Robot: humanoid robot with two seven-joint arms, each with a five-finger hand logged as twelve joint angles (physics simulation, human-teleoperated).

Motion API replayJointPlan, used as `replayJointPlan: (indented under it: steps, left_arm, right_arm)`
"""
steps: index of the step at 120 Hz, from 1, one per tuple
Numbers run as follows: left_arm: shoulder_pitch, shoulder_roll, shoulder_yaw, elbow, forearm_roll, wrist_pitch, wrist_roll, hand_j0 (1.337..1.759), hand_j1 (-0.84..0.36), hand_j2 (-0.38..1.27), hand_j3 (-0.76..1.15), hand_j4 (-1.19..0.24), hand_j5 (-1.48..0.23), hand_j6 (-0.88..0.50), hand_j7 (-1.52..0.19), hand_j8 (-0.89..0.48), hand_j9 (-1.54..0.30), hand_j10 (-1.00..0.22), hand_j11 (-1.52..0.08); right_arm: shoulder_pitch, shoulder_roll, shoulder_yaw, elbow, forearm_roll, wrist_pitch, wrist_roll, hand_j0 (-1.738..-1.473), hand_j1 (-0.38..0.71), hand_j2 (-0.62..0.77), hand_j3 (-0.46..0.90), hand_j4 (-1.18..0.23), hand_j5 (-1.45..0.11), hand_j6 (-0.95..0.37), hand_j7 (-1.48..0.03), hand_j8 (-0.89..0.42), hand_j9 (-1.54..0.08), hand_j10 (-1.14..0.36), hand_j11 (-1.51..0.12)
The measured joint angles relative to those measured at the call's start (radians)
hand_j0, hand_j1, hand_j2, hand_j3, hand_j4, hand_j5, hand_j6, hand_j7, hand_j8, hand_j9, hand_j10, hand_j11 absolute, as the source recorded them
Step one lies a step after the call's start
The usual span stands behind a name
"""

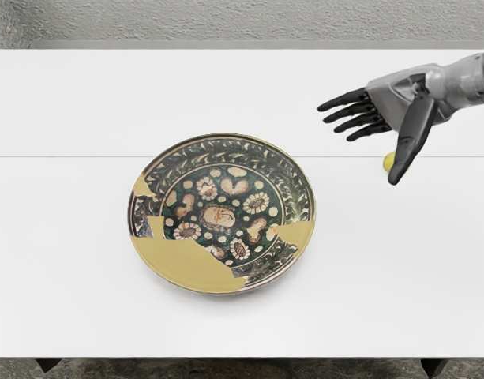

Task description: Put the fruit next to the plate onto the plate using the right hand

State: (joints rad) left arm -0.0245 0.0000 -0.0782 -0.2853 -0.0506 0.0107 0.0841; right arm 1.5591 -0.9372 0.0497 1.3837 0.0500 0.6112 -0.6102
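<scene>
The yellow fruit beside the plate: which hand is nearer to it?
Right. The right hand is open just over the fruit, and its thumb hides most of the fruit; whether they touch cannot be told. The left hand is out of view.

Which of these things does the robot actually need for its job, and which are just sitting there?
Needed: right hand, open; yellow fruit, mostly hidden behind its thumb; patterned plate.
Just there: white table beneath them.
</scene>
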Motion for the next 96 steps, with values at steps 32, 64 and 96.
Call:
replayJointPlan:
  steps: [32,64,96]
  left_arm:
    - [0.000,0.000,0.000,0.000,0.000,0.000,0.000,1.658,0.34,0.00,0.00,0.00,-0.01,0.00,-0.01,0.00,-0.01,0.00,-0.01]
    - [0.000,0.000,0.000,0.000,0.000,0.000,0.000,1.658,0.34,0.00,0.00,0.00,-0.01,0.00,-0.01,0.00,-0.01,0.00,-0.01]
    - [0.000,0.000,0.000,0.000,0.000,0.000,0.000,1.658,0.34,0.00,0.00,0.00,0.00,0.00,0.00,0.00,0.00,0.00,0.00]
  right_arm:
    - [0.037,0.048,-0.054,-0.093,-0.132,-0.105,-0.001,-1.658,-0.32,-0.01,0.00,-0.02,-0.03,-0.03,-0.03,-0.02,-0.03,-0.02,-0.03]
    - [0.198,0.436,-0.563,-0.411,-0.209,-0.543,-0.001,-1.658,-0.32,-0.01,0.00,-0.03,-0.03,-0.03,-0.03,-0.03,-0.03,-0.03,-0.03]
    - [0.075,0.556,-0.643,-0.453,-0.228,-0.797,-0.001,-1.658,-0.32,0.00,0.00,-0.03,-0.04,-0.03,-0.03,-0.03,-0.04,-0.03,-0.03]
